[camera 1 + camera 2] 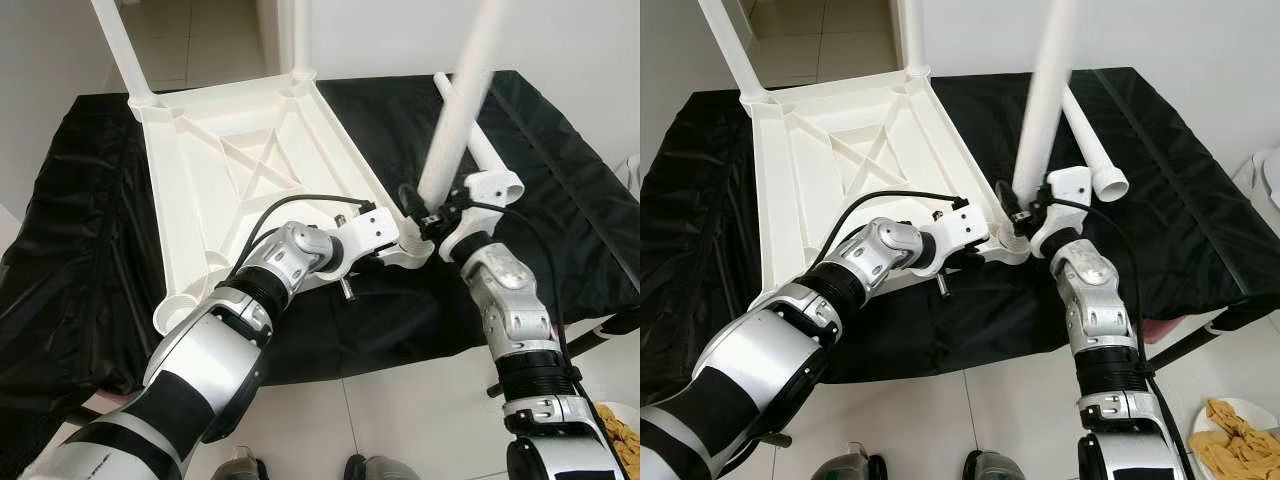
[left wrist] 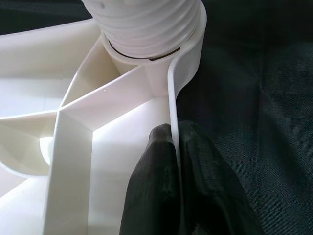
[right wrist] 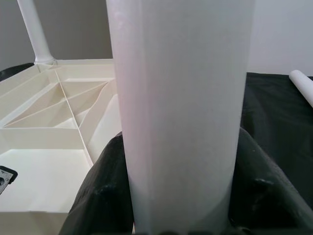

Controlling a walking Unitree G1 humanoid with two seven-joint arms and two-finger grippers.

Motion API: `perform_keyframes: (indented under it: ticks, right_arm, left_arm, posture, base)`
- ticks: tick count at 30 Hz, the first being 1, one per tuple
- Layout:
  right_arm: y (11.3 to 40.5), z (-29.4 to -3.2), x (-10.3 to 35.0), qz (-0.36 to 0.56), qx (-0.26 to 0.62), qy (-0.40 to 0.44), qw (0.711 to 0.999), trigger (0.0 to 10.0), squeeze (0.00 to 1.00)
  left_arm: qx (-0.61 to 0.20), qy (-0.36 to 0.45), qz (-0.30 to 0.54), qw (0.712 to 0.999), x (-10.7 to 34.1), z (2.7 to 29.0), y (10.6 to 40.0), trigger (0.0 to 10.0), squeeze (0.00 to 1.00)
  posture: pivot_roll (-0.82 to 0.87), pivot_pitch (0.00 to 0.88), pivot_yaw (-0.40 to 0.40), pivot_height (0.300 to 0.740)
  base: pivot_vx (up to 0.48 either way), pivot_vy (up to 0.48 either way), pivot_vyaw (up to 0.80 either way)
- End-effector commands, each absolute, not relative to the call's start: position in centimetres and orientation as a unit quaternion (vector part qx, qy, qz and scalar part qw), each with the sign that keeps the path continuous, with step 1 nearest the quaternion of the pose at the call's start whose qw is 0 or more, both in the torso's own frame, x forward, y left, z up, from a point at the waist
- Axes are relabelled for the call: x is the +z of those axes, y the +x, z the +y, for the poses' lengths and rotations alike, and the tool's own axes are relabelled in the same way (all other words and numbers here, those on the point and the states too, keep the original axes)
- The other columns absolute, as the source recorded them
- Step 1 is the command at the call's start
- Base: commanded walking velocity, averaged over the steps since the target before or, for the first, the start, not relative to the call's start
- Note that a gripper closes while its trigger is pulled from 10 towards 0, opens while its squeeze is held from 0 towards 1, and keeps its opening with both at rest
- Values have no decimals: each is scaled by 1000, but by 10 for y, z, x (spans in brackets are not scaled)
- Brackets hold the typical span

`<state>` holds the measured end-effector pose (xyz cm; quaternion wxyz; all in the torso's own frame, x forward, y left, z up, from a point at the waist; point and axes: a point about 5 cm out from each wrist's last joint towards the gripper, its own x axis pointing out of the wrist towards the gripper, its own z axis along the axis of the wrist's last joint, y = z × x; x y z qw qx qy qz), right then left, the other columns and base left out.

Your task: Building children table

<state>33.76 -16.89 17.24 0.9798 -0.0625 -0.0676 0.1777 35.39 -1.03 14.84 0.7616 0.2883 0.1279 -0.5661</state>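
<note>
Left gripper (image 2: 177, 161) jaws pinch the upturned table (image 1: 240, 170) rim; right gripper (image 3: 181, 196) jaws clasp a leg (image 1: 1045, 110) (no writing legible).

One upturned white plastic tabletop (image 1: 240, 170) with ribbed underside was counted. Four white plastic tube legs were seen: two standing in the far corner sockets (image 1: 120, 45), one (image 1: 1045, 100) clasped between the right jaws, one lying loose (image 1: 1090, 150) just beyond them. One black cloth (image 1: 560, 200) was counted.

right gripper (image 3: 178, 196) | jaws clamp upright white leg (image 3: 181, 112) | tabletop underside (image 3: 54, 127) beside
</note>
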Motion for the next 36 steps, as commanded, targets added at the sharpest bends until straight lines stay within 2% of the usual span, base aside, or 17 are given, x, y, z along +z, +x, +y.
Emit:
perform_keyframes:
  ticks: [1,9,19,30,36]
  right_arm:
    - [327,-168,114,64,181,-60,980,10000,0]
    - [321,-169,106,68,184,-56,979,10000,0]
    - [304,-167,102,24,210,-22,977,10000,0]
    - [303,-168,102,15,202,-8,979,10000,0]
    - [313,-177,94,62,160,-6,985,10000,0]
  left_arm:
    - [-573,302,138,749,145,-10,352,10000,0]
    - [-571,301,138,751,146,-9,353,10000,0]
    - [-570,300,138,752,146,-8,354,10000,0]
    - [-571,302,137,751,146,-8,354,10000,0]
    - [-571,303,137,751,147,-8,354,10000,0]
  posture:
    - [21,79,36,740]
    - [21,85,35,740]
    - [21,89,36,740]
    - [20,89,41,740]
    - [22,89,42,740]
  base:
    - [0,0,0]
    - [0,0,0]
    - [0,0,0]
    - [0,0,0]
    - [0,0,0]
